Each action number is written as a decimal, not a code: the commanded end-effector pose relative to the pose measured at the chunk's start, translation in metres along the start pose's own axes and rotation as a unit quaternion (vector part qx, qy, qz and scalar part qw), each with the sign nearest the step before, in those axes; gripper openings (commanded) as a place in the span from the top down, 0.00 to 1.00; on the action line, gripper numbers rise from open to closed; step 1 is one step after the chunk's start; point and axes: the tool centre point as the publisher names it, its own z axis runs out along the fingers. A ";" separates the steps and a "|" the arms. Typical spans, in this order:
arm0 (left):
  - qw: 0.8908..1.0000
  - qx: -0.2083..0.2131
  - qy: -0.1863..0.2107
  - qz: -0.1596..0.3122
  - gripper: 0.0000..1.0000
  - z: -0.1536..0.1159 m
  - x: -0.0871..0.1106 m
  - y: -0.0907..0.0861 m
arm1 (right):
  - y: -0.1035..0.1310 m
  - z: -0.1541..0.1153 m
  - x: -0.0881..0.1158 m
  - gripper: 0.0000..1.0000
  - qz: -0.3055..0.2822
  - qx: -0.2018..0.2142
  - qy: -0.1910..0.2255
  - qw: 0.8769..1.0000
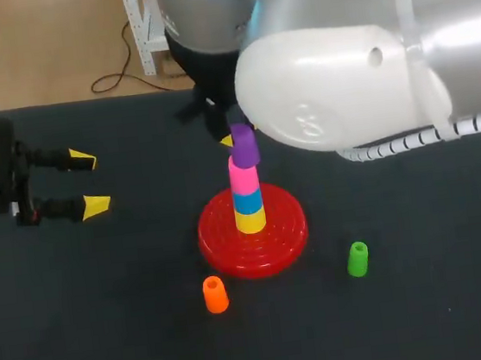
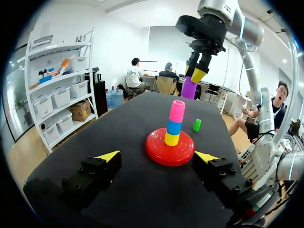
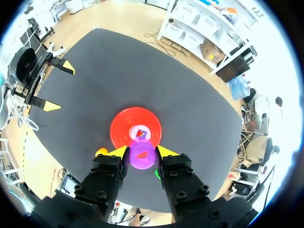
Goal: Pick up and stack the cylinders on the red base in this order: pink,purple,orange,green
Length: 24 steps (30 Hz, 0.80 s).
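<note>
Left gripper point(image 1: 90, 181): hung over the table point(image 1: 429, 306) at 9 o'clock from the red base point(image 1: 288, 231), well apart from it. Its 2 yellow-tipped fingers stood wide apart with nothing between them, tips aimed toward 3 o'clock.
Orange cylinder point(image 1: 215, 294): stood upright on the table at 7 o'clock from the base, just beside its rim.
Red base: sat near the table's middle and carried a stack of 3 cylinders: yellow cylinder point(image 1: 250, 220) lowest, blue cylinder point(image 1: 247, 202) next, pink cylinder point(image 1: 243, 176) on top.
Purple cylinder point(image 1: 244, 147): was held in the air above the pink one. The left wrist view showed a gap between the 2.
Right gripper point(image 3: 142, 153): pointed down over the stack, its 2 fingers pressed against the purple cylinder from opposite sides.
Green cylinder point(image 1: 358, 259): stood upright on the table at 4 o'clock from the base, near it but apart.
</note>
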 end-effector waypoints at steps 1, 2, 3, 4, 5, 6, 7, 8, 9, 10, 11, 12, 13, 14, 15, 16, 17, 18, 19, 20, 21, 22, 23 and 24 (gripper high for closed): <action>1.000 -0.001 -0.002 0.001 0.00 0.000 0.001 0.000 | -0.001 0.004 -0.001 1.00 0.001 0.003 0.001 1.000; 1.000 -0.001 -0.002 0.001 0.00 0.000 0.001 0.000 | -0.001 0.004 -0.001 1.00 0.001 0.003 0.002 1.000; 1.000 -0.001 -0.002 0.001 0.00 0.000 0.001 0.000 | -0.001 0.004 -0.001 1.00 0.000 0.003 -0.001 1.000; 1.000 -0.001 -0.002 0.001 0.00 0.000 0.001 0.000 | -0.001 0.005 -0.001 1.00 0.000 0.003 -0.001 1.000; 1.000 -0.001 -0.002 0.001 0.00 0.000 0.001 0.000 | -0.001 0.005 -0.002 1.00 0.000 0.005 -0.001 1.000; 1.000 -0.001 -0.002 0.001 0.00 0.000 0.001 0.000 | 0.000 0.006 -0.002 1.00 0.000 0.007 -0.003 1.000; 1.000 -0.001 -0.002 0.001 0.00 0.000 0.001 0.000 | 0.000 0.007 -0.003 1.00 0.000 0.005 -0.002 1.000; 1.000 -0.001 -0.002 0.001 0.00 0.000 0.001 0.000 | 0.000 0.008 -0.003 1.00 0.001 0.005 -0.001 1.000; 1.000 -0.001 -0.002 0.001 0.00 0.000 0.001 0.000 | 0.001 0.009 -0.003 1.00 0.000 0.005 -0.001 1.000; 1.000 -0.001 -0.002 0.001 0.00 0.000 0.001 0.000 | 0.001 0.010 -0.003 1.00 0.001 0.006 0.000 1.000; 1.000 -0.001 -0.002 0.001 0.00 0.000 0.001 0.000 | 0.001 0.011 -0.003 1.00 0.001 0.006 0.000 1.000; 1.000 -0.001 -0.002 0.001 0.00 0.000 0.001 0.000 | 0.002 0.012 -0.003 1.00 0.001 0.008 -0.002 1.000; 1.000 -0.001 -0.002 0.001 0.00 0.000 0.001 0.000 | 0.002 0.013 -0.004 1.00 0.001 0.008 -0.002 1.000; 1.000 -0.001 -0.002 0.001 0.00 0.000 0.001 0.000 | 0.003 0.013 -0.004 1.00 0.001 0.009 -0.004 1.000; 1.000 -0.001 -0.002 0.001 0.00 0.000 0.001 0.000 | 0.004 0.015 -0.005 1.00 0.001 0.010 -0.005 1.000; 1.000 -0.001 -0.002 0.001 0.00 0.000 0.001 0.000 | 0.005 0.016 -0.005 1.00 0.001 0.010 -0.002 1.000; 1.000 -0.001 -0.002 0.001 0.00 0.000 0.001 0.000 | 0.005 0.016 -0.006 1.00 0.001 0.010 -0.002 1.000; 1.000 -0.001 -0.002 0.001 0.00 0.000 0.001 0.000 | 0.005 0.017 -0.006 1.00 0.001 0.010 -0.004 1.000; 1.000 -0.001 -0.002 0.001 0.00 0.000 0.001 0.000 | 0.006 0.017 -0.006 1.00 0.000 0.014 -0.005 1.000; 1.000 -0.001 -0.002 0.001 0.00 0.000 0.001 0.000 | 0.006 0.017 -0.007 1.00 -0.001 0.020 -0.006 1.000; 1.000 -0.001 -0.002 0.001 0.00 0.000 0.001 0.000 | 0.007 0.017 -0.007 1.00 0.000 0.016 -0.006 1.000; 1.000 -0.001 -0.002 0.001 0.00 0.000 0.001 0.000 | 0.007 0.018 -0.007 1.00 0.001 0.016 -0.006 1.000; 1.000 -0.001 -0.002 0.001 0.00 0.000 0.001 0.000 | 0.007 0.018 -0.007 1.00 0.001 0.015 -0.005 1.000; 1.000 -0.001 -0.002 0.001 0.00 0.000 0.001 0.000 | 0.007 0.018 -0.008 1.00 0.001 0.015 -0.005 1.000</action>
